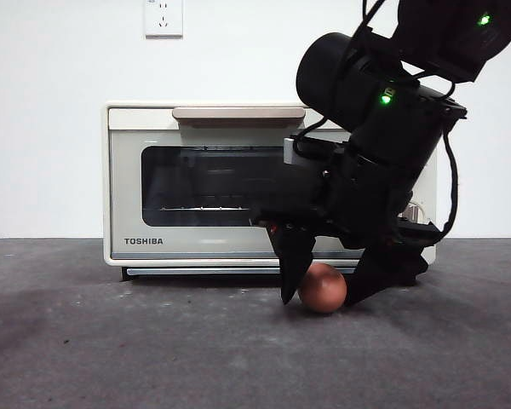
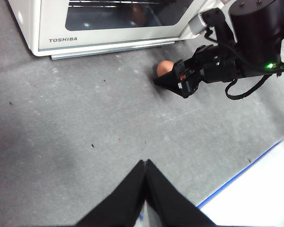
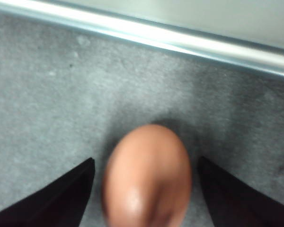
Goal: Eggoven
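Egg (image 1: 323, 288) – reddish-brown, on grey table (image 1: 111, 341), just in front of TOSHIBA oven (image 1: 196, 183) (door shut), approx 5 o'clock of its window. Right gripper (image 1: 319, 285) – jaws open, straddling egg, one tip each side, small gaps visible. Left gripper (image 2: 145, 163) – jaws closed, empty, well apart from egg.

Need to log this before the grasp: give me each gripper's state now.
Left gripper: shut, holding nothing, away from the egg.
Right gripper: open, fingers on either side of the egg on the table in front of the toaster oven, not yet clamped.
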